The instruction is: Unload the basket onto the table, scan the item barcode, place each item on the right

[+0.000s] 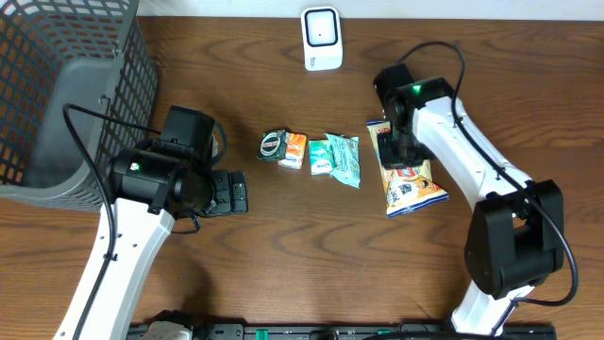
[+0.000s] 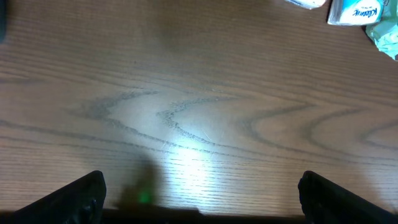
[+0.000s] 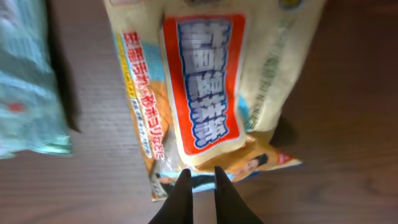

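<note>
Right fingers [image 3: 183,194] pressed nearly together, tips at the near end of the snack bag [image 3: 205,81]; can't tell if any film is caught. Bag's long axis runs straight ahead of them. Left fingers [image 2: 84,198] spread wide, bag well apart, so the right arm is nearer. Count: one bag, one scanner [image 1: 321,38], four smaller items [image 1: 323,156] between both sets of fingers.

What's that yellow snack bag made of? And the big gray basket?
The snack bag looks like thin glossy plastic film: it wrinkles and shines. The basket looks like matte gray plastic molded in a grid, though coated wire is possible.
</note>
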`<state>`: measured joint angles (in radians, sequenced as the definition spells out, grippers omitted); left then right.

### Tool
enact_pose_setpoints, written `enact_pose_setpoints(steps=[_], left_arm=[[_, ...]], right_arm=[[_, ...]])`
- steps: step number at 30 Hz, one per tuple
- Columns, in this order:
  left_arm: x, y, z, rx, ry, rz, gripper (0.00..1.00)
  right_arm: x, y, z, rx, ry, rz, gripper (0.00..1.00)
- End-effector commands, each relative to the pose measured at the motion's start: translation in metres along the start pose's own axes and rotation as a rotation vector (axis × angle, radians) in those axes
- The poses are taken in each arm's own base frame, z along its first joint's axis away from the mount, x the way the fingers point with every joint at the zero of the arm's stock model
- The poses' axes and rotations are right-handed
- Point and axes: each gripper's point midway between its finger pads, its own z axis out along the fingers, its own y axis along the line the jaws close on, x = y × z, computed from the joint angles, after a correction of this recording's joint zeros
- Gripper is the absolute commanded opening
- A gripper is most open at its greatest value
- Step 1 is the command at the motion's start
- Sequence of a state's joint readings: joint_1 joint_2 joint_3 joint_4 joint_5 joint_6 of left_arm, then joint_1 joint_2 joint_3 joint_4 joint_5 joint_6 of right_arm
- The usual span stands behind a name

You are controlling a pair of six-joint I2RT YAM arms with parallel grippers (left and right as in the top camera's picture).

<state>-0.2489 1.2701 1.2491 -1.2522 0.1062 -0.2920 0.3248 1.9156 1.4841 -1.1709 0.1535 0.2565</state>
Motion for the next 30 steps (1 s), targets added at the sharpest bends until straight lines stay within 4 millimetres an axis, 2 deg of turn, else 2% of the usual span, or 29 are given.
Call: enact_pose_setpoints(steps=[1, 4, 7, 11, 16, 20, 22, 24, 27, 30], left_arm=[[0.002, 0.0, 0.002, 0.004, 0.013, -0.013, 0.98], [0.002, 0.0, 0.002, 0.004, 0.012, -0.013, 0.98], [0.002, 0.0, 0.002, 0.004, 0.012, -0.013, 0.98], [0.002, 0.0, 0.002, 0.004, 0.012, -0.013, 0.98], [0.002, 0.0, 0.002, 0.004, 0.012, -0.013, 0.98], [0.002, 0.0, 0.002, 0.004, 0.013, -0.013, 0.98], [0.002, 0.0, 0.002, 0.004, 0.013, -0.013, 0.98], [0.002, 0.0, 0.002, 0.004, 0.012, -0.013, 0.98], [0.002, 0.0, 0.002, 0.004, 0.013, -0.013, 0.98], [0.002, 0.0, 0.002, 0.004, 0.013, -0.013, 0.98]], right_arm=[[0.019, -0.001, 0.024, 0.007, 0.057, -0.011, 0.11], [0.03, 0.002, 0.047, -0.006, 0.07, -0.012, 0.11], [0.035, 0.017, 0.062, -0.082, 0.066, -0.008, 0.09], [0.031, 0.033, 0.062, -0.176, 0.056, -0.003, 0.05], [0.013, 0.043, 0.035, -0.236, 0.029, 0.002, 0.01], [-0.011, 0.041, -0.008, -0.243, -0.024, -0.01, 0.01], [-0.024, 0.037, -0.028, -0.227, -0.069, -0.028, 0.03], [-0.038, 0.023, -0.044, -0.156, -0.126, -0.019, 0.05], [-0.048, 0.006, -0.054, -0.061, -0.172, -0.008, 0.11], [-0.047, 0.0, -0.052, -0.035, -0.167, -0.004, 0.12]])
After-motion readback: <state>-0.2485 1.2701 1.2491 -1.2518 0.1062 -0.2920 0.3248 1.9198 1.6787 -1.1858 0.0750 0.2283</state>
